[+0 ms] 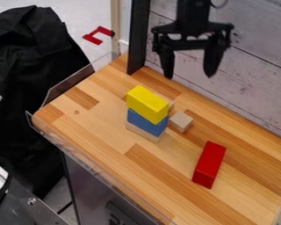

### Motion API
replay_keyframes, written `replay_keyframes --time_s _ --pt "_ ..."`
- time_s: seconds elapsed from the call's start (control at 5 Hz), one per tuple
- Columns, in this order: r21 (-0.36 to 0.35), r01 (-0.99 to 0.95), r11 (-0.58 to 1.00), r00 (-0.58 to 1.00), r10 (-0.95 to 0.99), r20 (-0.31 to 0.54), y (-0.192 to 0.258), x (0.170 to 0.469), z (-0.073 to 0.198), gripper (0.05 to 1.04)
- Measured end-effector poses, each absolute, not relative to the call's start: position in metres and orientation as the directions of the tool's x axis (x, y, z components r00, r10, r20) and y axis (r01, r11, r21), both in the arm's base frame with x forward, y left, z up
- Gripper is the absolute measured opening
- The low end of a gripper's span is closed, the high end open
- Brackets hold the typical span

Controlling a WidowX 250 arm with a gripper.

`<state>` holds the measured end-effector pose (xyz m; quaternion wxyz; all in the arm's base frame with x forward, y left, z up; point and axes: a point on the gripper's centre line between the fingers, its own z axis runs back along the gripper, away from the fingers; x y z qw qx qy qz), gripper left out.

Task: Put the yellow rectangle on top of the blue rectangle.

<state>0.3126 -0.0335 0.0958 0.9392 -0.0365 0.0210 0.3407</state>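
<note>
A wood-patterned tabletop [110, 145] runs from 10 o'clock to 5 o'clock across the view, with black fabric [25, 57] beyond its edge at 9 o'clock. At 1 o'clock, a black gripper [189, 75] hangs above the work, released, its two fingers spread well apart with nothing between them. Between 4 and 5 o'clock, a long red block [210, 162] lies on the wood. Near the clock's centre, the yellow rectangle [147, 103] rests on top of the blue rectangle [145, 122], which sits on a pale wooden block [144, 132]. A small pale cube [181, 119] lies just beside that stack, toward its 3 o'clock side.
</note>
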Motion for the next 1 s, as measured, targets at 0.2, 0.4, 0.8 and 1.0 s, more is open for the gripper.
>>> replay_keyframes --time_s 0.2,0.4,0.8,1.0 --pt "-0.059 -0.481 0.875 0.875 0.474 -0.101 -0.041 0.296 0.078 0.999" --pt "-0.076 -0.372 0.925 0.925 0.362 -0.115 -0.045 0.281 0.070 0.999" --pt "-0.018 -0.216 0.976 0.971 0.213 -0.107 -0.072 0.282 0.067 0.999" --pt "0.008 -0.120 0.993 0.989 0.120 -0.090 -0.092 0.287 0.067 0.999"
